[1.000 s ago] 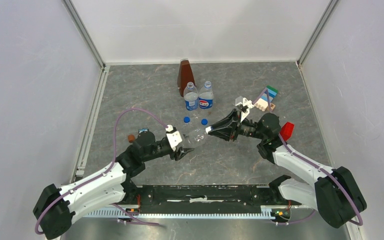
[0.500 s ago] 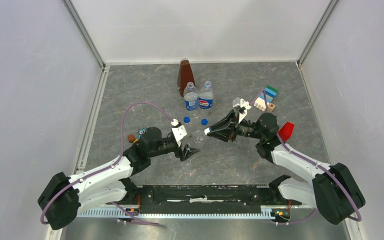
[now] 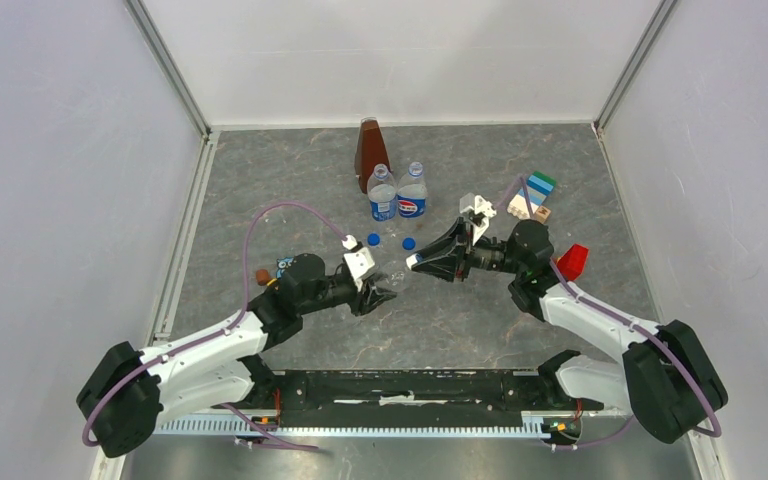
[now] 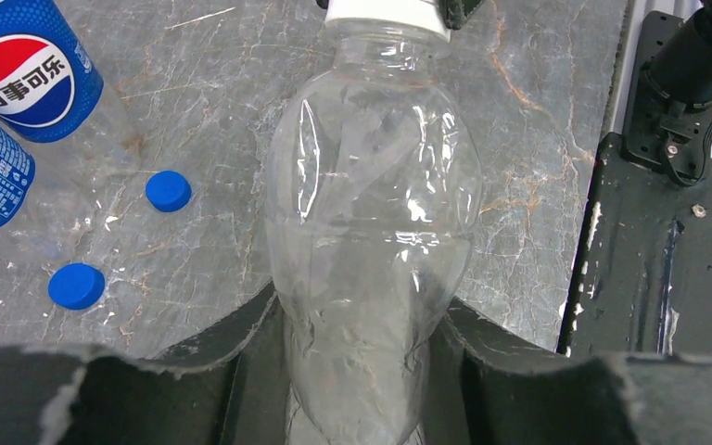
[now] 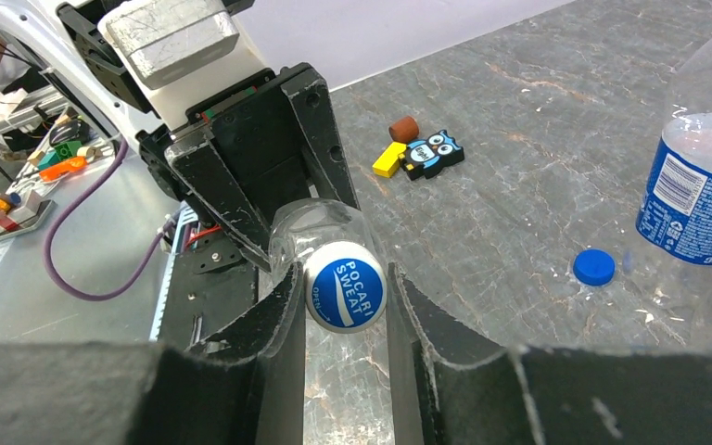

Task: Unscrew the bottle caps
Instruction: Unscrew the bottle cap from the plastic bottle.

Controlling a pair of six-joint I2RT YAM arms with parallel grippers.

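Item 1. Unlabelled bottle (image 4: 371,232): clear and crumpled, held level above mid-surface between both arms. Its base points to 8 o'clock and its neck to 2 o'clock.

Item 2. White cap (image 5: 344,286): blue lettering, seated on that neck. I judge it not yet off.

Item 3. Right tool (image 3: 422,263): pinching the white cap from both sides, the same hold as a second ago.

Item 4. Left tool (image 4: 368,320): pressed onto the lower body of the unlabelled bottle.
- Change noted: half a second ago I see it spread and standing off the bottle; now it clamps again.
- I read this as a re-grip between turns, so the unscrewing is mid-course and another twist likely follows.

Item 5. Blue caps, two (image 3: 373,239) (image 3: 409,242): loose on the surface at 12 o'clock of the held bottle.

Item 6. Labelled bottles, two (image 3: 382,198) (image 3: 412,195): upright, side by side, further out at 12 o'clock. Their necks look bare, so I count these done and the held bottle as the last of three.

Item 7. Surface (image 3: 290,180): grey marbled slab.
- A brown pyramid object (image 3: 370,150) stands behind the labelled bottles.
- Toy blocks (image 3: 532,198) sit at 2 o'clock.
- An owl figure (image 5: 431,153) and a yellow block (image 5: 389,159) lie at 9 o'clock by the left arm.

Item 8. Room: plain white walls on three sides, with metal rails at the corners.
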